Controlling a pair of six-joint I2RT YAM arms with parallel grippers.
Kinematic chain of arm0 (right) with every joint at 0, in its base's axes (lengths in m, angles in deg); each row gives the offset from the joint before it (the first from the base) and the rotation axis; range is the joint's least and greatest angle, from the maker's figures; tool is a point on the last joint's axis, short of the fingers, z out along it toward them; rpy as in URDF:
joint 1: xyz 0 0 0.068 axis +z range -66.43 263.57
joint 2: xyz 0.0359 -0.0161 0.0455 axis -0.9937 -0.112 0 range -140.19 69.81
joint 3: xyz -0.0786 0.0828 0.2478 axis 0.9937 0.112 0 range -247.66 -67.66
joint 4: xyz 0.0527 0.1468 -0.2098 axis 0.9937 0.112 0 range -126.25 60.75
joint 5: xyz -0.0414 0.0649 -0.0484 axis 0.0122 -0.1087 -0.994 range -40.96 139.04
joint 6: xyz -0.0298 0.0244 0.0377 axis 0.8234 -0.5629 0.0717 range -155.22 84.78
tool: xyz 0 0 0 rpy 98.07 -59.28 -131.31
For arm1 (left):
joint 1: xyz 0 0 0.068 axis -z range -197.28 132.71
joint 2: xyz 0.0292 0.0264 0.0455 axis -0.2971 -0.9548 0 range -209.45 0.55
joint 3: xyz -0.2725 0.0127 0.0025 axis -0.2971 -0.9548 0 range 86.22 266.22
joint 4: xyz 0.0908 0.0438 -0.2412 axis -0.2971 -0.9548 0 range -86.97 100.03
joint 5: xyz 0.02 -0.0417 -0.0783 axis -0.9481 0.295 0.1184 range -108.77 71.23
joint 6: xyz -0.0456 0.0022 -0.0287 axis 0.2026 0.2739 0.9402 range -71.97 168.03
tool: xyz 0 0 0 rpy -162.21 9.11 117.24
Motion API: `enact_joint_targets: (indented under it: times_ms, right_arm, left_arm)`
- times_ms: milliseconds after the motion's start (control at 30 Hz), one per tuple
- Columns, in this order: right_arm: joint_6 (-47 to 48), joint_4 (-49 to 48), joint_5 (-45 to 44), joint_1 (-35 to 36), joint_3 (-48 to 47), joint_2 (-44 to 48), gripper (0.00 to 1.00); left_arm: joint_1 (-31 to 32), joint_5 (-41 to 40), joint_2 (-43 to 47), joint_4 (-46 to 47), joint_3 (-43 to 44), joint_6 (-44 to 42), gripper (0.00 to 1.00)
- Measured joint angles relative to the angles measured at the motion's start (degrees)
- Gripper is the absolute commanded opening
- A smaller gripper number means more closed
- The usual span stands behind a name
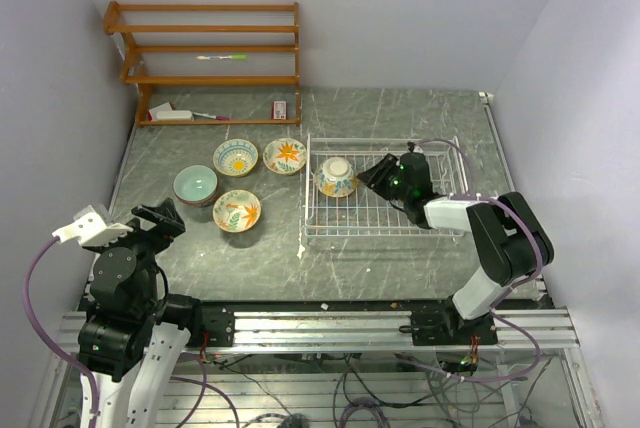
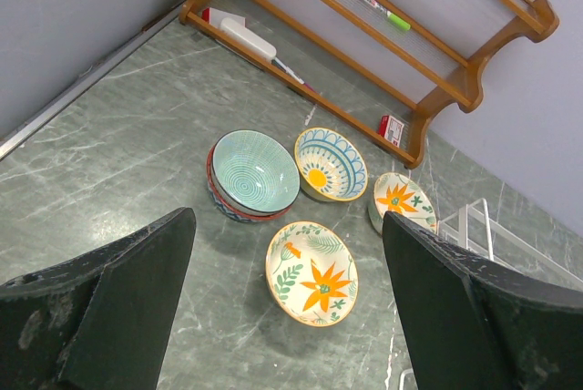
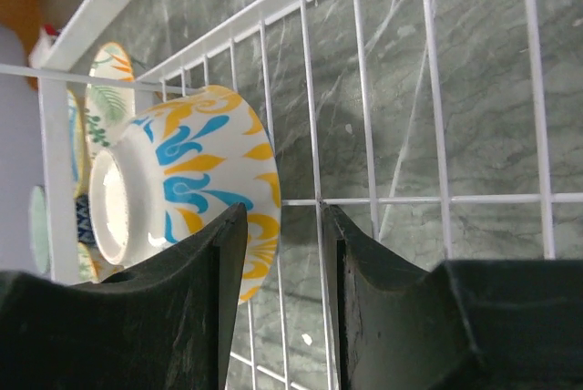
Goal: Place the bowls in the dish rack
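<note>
Right wrist view, from where I stand, is the worrying one: the right gripper [image 3: 282,217] has its fingers partly parted with nothing pinched between them. They sit right at the rim of the blue-and-yellow bowl [image 3: 182,180], which lies upside down on the wires at the left end of the dish rack [image 3: 364,89]. I'd judge a careless pull-back could clip that rim and skate the bowl along the wires, or snag a fingertip in the grid and drag the light rack. How close finger and rim are only shows here; from overhead they just look side by side. The left wrist view adds something the top view barely hints at. The pale teal bowl [image 2: 255,171] is nested in a darker patterned bowl [image 2: 228,206], so a grab there might lift two or drop one. Near it on the table wait the blue-ringed bowl [image 2: 331,164], the leafy orange-flower bowl [image 2: 311,271] and another orange-flower bowl [image 2: 403,199] close to the rack's edge. The left gripper [image 2: 287,226] hangs above them, spread wide and empty.
</note>
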Motion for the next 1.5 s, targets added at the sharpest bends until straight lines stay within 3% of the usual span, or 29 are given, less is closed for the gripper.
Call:
enact_joint_targets:
  times_ms: [167,533,733,833,967,1133,1333,1500]
  right_arm:
    - [3.41,5.66,-4.66,3.15,-3.39,-0.13,0.39]
    - [5.25,6.21,-5.46,4.37,-4.9,-2.38,0.4]
    - [6.14,6.71,-7.1,5.51,-5.05,-1.53,0.56]
    - [8.07,10.51,-9.7,7.1,-5.07,2.01,0.59]
    - [11.63,16.96,-16.13,11.93,-6.73,9.57,0.59]
    - [20.04,21.99,-20.68,20.96,-16.26,13.2,0.6]
    - [30.75,24.22,-13.62,31.17,-26.32,9.86,0.59]
    - [38.21,27.71,-6.32,36.63,-35.63,-0.15,0.6]
  left_arm:
    - [0.0,0.0,0.0,0.0,0.0,0.0,0.95]
    - [0.0,0.0,0.0,0.0,0.0,0.0,0.95]
    - [0.0,0.0,0.0,0.0,0.0,0.0,0.95]
    - [0.0,0.0,0.0,0.0,0.0,0.0,0.95]
    - [0.0,0.0,0.0,-0.02,0.0,0.02,0.95]
    - [0.0,-0.11,0.0,-0.04,0.0,0.07,0.95]
    - [0.0,-1.68,0.0,-0.7,0.28,0.98,0.95]
    - [0.0,-3.52,0.33,-2.03,0.44,2.12,0.95]
